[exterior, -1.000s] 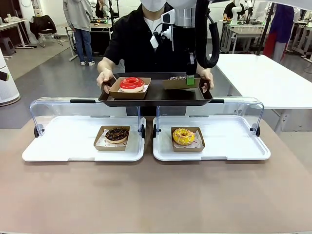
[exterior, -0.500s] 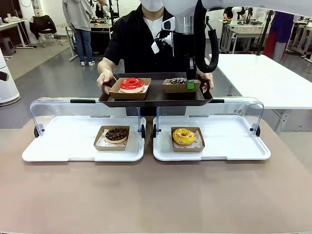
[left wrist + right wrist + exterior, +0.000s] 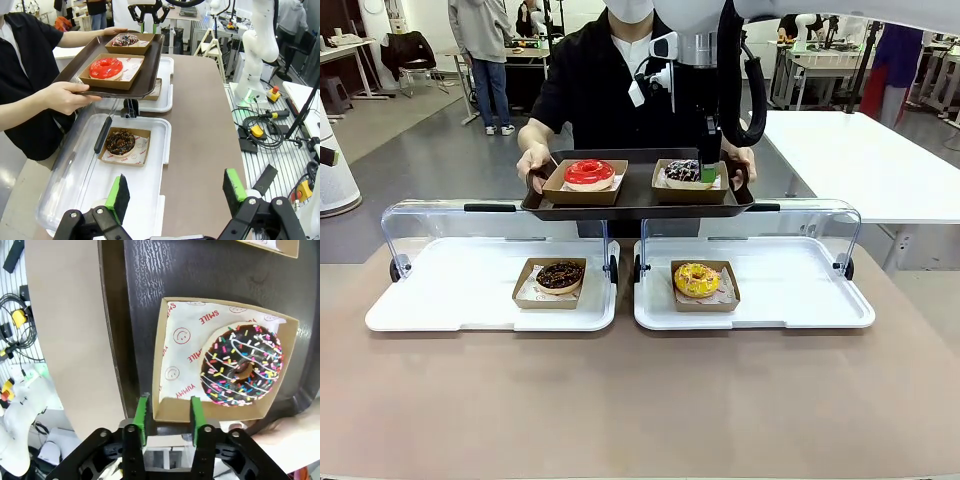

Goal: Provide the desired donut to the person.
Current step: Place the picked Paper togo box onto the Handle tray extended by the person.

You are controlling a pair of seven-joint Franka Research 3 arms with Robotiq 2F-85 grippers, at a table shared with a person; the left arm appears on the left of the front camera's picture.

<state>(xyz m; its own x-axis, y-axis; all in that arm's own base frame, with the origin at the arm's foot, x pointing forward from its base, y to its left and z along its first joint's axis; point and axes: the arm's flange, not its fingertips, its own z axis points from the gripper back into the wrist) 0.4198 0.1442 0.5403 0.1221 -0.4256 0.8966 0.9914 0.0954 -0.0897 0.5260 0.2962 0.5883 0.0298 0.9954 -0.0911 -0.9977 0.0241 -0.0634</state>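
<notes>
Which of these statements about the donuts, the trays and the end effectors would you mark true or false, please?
1. The person's dark tray holds two boxed donuts. True.
2. The yellow donut sits on that tray. False: it is on the right white tray.
3. The left end effector holds a box. False: open, holding nothing.
4. The right end effector straddles the wall of the sprinkled chocolate donut's box. True.

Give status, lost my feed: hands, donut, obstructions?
Right hand astride sprinkled donut's box wall on the person's tray, jaws parted. Left hand open, empty. Nothing obstructing.
</notes>
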